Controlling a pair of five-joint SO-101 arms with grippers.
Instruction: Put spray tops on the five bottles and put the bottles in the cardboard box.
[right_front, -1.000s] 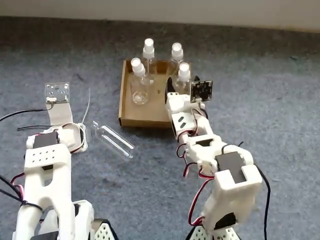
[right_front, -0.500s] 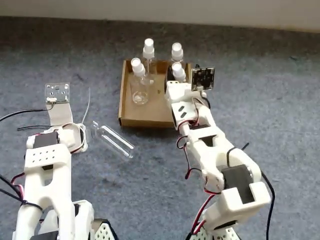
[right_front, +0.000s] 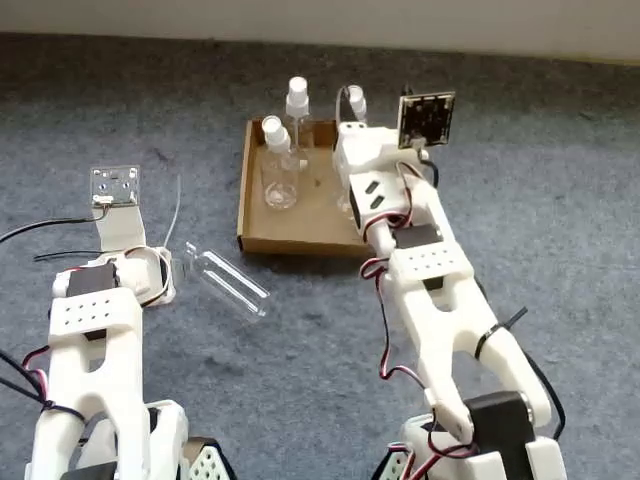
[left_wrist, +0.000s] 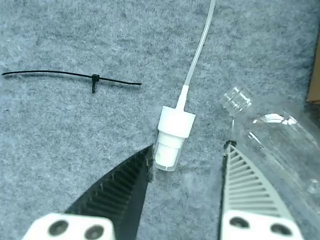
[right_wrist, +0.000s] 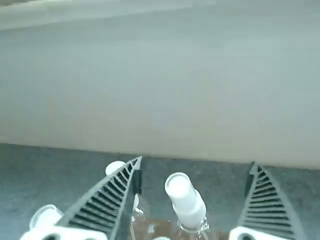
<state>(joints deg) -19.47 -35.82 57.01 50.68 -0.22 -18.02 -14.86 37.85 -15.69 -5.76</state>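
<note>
A grey carpet (right_front: 540, 200) is covering the whole work surface, and two white arms are reaching across it from the near edge: the left arm (right_front: 95, 340) is lying low over the carpet, while the right arm (right_front: 440, 290) is stretching forward over the right side of the box. One shallow cardboard box (right_front: 243, 190) is sitting on the carpet between them, toward the far side. In the high view, three capped bottles are standing upright in it: one (right_front: 279, 170) near the left wall, one (right_front: 297, 105) at the far edge, and one (right_front: 354, 102) at the far right, just beside the right arm's wrist. The right gripper (right_wrist: 195, 165) is spread wide, its jaws standing on either side of a white bottle top (right_wrist: 186, 197) without touching it. A single open bottle (right_front: 228, 280), clear and without a top, is lying on its side on the carpet, just off the box's near left corner. The left gripper (left_wrist: 190, 150) is also spread and pinching nothing; one loose spray top (left_wrist: 172, 132) is lying between its jaws, close against the dark one, with its thin tube (left_wrist: 200, 45) pointing away from the gripper, and the open bottle's neck is lying just beside the pale jaw. One black cable tie (left_wrist: 75, 75) is lying on the carpet near the spray top.
</note>
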